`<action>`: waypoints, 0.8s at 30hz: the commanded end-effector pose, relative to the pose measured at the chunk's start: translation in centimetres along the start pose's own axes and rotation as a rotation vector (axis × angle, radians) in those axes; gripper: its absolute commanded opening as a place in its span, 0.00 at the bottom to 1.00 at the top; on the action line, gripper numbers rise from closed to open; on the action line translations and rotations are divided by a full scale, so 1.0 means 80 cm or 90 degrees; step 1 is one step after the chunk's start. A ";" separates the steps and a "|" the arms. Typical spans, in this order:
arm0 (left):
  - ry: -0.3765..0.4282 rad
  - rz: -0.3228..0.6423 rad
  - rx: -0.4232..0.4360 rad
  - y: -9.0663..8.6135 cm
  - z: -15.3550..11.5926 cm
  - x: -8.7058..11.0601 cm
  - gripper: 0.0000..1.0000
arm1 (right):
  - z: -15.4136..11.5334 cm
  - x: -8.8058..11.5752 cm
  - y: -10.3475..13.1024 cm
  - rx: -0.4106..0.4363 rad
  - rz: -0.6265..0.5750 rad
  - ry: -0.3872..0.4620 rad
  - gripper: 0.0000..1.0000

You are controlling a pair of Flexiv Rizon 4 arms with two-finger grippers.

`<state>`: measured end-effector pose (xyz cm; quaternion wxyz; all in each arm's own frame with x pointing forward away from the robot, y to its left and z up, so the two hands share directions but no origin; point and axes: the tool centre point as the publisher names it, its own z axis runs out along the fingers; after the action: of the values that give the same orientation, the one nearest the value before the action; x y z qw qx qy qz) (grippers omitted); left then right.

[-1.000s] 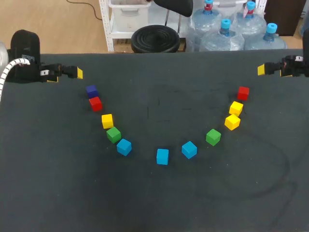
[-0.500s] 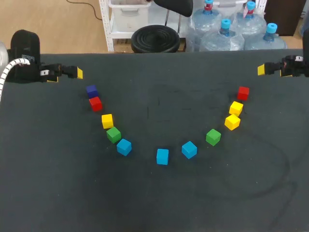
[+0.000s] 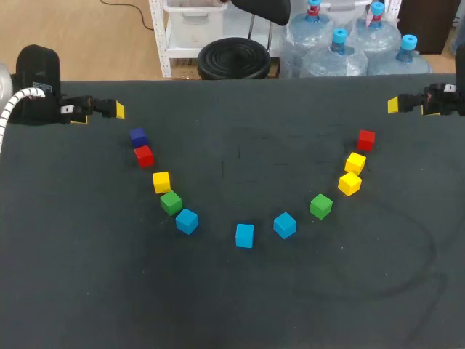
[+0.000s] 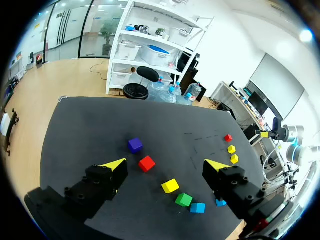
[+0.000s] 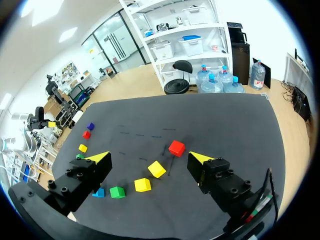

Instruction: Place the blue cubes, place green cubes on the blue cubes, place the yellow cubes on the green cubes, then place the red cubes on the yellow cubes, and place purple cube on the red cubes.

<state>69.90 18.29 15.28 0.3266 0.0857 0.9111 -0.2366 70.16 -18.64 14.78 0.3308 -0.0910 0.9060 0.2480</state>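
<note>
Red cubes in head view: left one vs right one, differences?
The left red cube sits beside the purple cube; the right red cube ends its row. One yellow cube follows the left red cube, two yellow cubes the right red cube. Both lie on the table, ungripped.

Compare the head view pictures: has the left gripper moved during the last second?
No. The left gripper sits in the same spot in all three, just behind and to the left of the purple cube, near the table's far edge.

No legible text, labels or nos. anywhere.
</note>
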 end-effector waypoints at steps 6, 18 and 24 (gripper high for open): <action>-0.004 0.002 0.007 0.003 0.001 0.001 1.00 | -0.026 -0.011 0.044 0.010 -0.128 0.046 1.00; -0.004 0.002 0.007 0.003 0.001 0.001 1.00 | 0.001 0.038 0.159 -0.073 -0.473 0.210 1.00; -0.004 0.002 0.007 0.003 0.001 0.001 1.00 | 0.030 0.085 0.184 -0.018 -0.710 0.306 1.00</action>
<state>69.90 18.29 15.27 0.3266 0.0856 0.9111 -0.2365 61.34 -5.85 15.92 0.2481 -0.4434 0.8486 0.1476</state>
